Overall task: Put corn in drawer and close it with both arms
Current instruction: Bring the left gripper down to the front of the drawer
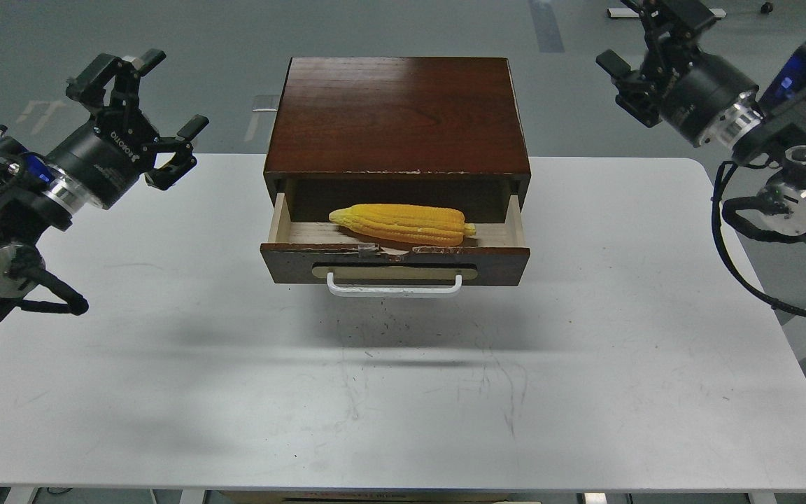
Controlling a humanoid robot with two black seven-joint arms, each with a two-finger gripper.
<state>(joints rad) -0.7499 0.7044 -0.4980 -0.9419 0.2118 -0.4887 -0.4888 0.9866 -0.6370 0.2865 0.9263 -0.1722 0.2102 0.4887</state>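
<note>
1. The corn (403, 223), a yellow toy cob, lies on its side inside the open drawer (394, 262), lengthwise across it, on the pale wood floor, its pointed tip toward the left wall.
2. The drawer stands pulled out of the dark brown cabinet (397, 115); its front carries a white bar handle (394, 286) on a tan plate, and its top edge is chipped.
3. The cabinet sits at the back middle of a white table (585, 392).
4. The left gripper (152, 112) hovers well to the left of the cabinet, above table level, fingers spread and empty, well apart from the corn.
5. The right gripper (644, 59) hangs up at the far right, beyond the cabinet's back corner, also spread apart and holding nothing, well apart from the corn.
</note>
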